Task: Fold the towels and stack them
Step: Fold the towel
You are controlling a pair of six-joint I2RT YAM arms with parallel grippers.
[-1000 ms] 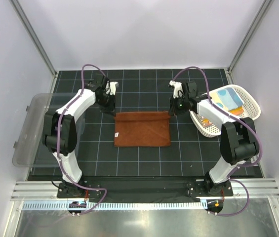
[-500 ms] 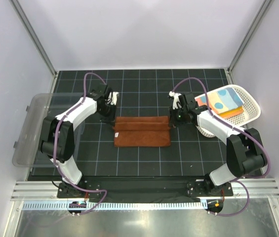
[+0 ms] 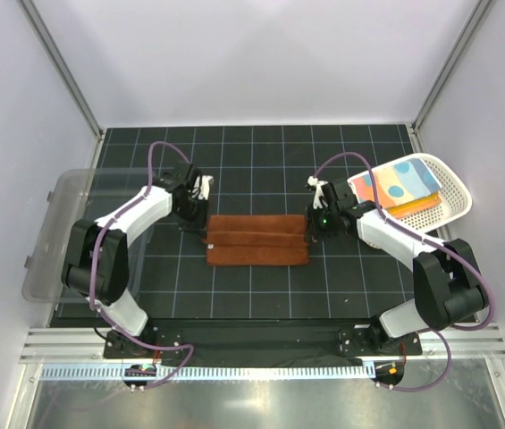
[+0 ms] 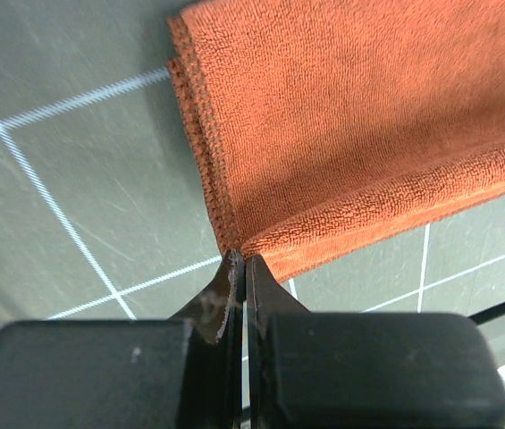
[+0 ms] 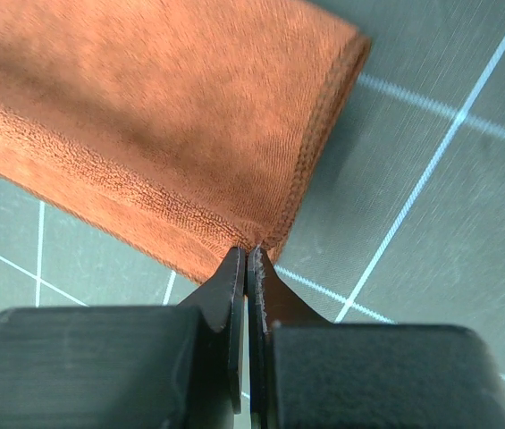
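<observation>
Top external view. Table [image 3: 252, 290]: black gridded mat. Clear bin [image 3: 55, 234]: at the left edge, no towel visible inside. Rust-brown towel [image 3: 256, 248]: mid-table, a long band with a fold ridge running across it; judged mid-fold, not finished. Basket [image 3: 456, 195]: far right, holding the smaller towels [image 3: 401, 185], light blue and orange uppermost; these already folded and stacked. Left gripper [image 4: 241, 268], right gripper [image 5: 246, 259]: jaws pinched together on the rust-brown towel's left and right corners.

Pale walls [image 3: 261, 54] on three sides; black white-gridded tabletop [image 3: 261, 152]; aluminium corner posts [image 3: 60, 63]; even diffuse light.
</observation>
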